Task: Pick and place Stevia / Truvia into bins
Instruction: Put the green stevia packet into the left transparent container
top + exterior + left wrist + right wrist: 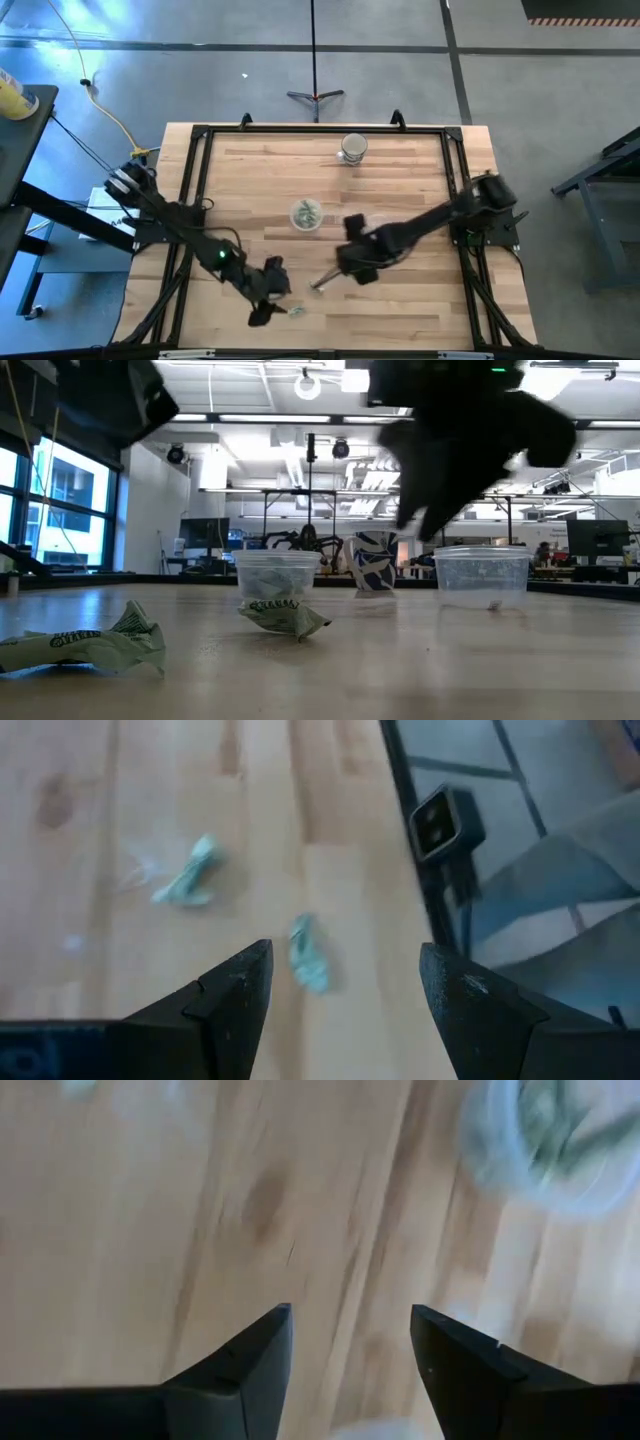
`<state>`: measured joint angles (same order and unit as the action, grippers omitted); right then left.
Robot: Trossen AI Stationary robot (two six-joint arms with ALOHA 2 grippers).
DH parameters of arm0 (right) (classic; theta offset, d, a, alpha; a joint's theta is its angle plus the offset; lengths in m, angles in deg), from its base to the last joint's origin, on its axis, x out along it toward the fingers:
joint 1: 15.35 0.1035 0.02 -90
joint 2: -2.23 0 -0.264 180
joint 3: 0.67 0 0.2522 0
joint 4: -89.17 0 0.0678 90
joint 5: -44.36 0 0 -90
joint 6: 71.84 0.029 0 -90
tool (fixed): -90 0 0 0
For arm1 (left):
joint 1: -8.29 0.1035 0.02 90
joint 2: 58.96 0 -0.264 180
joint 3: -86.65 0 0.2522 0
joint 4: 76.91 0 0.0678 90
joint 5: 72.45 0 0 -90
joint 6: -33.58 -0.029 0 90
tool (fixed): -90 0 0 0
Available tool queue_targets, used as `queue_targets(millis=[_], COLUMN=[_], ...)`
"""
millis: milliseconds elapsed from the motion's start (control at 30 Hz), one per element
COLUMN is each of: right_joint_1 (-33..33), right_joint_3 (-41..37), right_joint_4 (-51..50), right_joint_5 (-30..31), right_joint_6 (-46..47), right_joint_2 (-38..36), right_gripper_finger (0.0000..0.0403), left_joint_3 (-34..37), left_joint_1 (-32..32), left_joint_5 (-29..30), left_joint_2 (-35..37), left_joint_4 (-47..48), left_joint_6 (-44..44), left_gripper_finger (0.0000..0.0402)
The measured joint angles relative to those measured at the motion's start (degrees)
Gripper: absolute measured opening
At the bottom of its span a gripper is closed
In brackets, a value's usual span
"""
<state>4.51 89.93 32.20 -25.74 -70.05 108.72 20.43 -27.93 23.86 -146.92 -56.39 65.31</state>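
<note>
Two crumpled pale green and white Stevia packets lie flat on the wooden table near its near edge: one (296, 311) (90, 645) (308, 955) and one (320, 284) (285, 618) (188, 880). My left gripper (270, 298) (345, 970) hovers open above the nearer packet, touching nothing. A round clear cup (306, 214) (275, 572) (545, 1140) stands mid-table with packets inside. A second clear cup (483, 575) stands to its right. My right gripper (348, 265) (350, 1325) hangs open over bare wood beside it.
A greyish patterned jar (353, 148) (373, 560) stands near the table's far edge. A black frame (200, 135) runs around the tabletop, and its rail with a small camera (445, 820) shows in the left wrist view. Bare wood lies on the near right.
</note>
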Motion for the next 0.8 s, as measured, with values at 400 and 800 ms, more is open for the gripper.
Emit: queue_targets(millis=[400,800], right_joint_1=[5.6,7.2], right_joint_3=[-15.9,-13.1], right_joint_4=[11.8,11.0], right_joint_5=[7.1,8.1], right_joint_6=[7.4,14.3], right_joint_2=[-15.1,-12.5], right_gripper_finger=[0.0197,0.0197], left_joint_3=[-21.9,-22.3], left_joint_1=[-5.9,-4.4], left_joint_5=[7.9,8.9], left_joint_2=[-22.8,-26.7], left_joint_4=[17.7,16.7], left_joint_6=[-1.1,10.3], left_gripper_finger=[0.0289,0.0237])
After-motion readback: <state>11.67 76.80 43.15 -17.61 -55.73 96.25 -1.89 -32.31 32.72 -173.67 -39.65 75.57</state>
